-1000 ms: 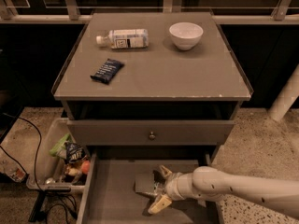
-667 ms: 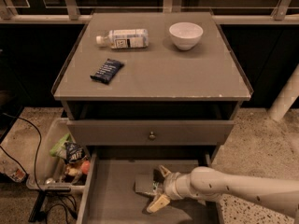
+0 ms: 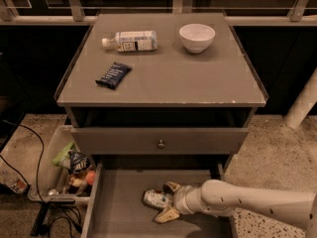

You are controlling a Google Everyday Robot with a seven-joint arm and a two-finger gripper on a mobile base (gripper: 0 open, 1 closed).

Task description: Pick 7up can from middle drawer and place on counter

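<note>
The 7up can (image 3: 156,199) lies on its side on the floor of the open middle drawer (image 3: 119,207), silvery with green print. My gripper (image 3: 168,201) reaches in from the right on a white arm. Its two tan fingers (image 3: 172,187) stand spread, one behind and one in front of the can's right end, and do not look closed on it. The counter (image 3: 163,78) is the grey cabinet top above, with a chipped front edge.
On the counter lie a clear white-labelled bottle (image 3: 130,40), a white bowl (image 3: 197,36) and a dark blue snack packet (image 3: 113,75). A shut drawer front with a round knob (image 3: 161,144) sits above the open drawer. A bin of snacks (image 3: 69,168) stands at the left on the floor.
My gripper has edged slightly down and begun to close, so its fingers now sit closer around the can's end. The can has rolled over in place.
</note>
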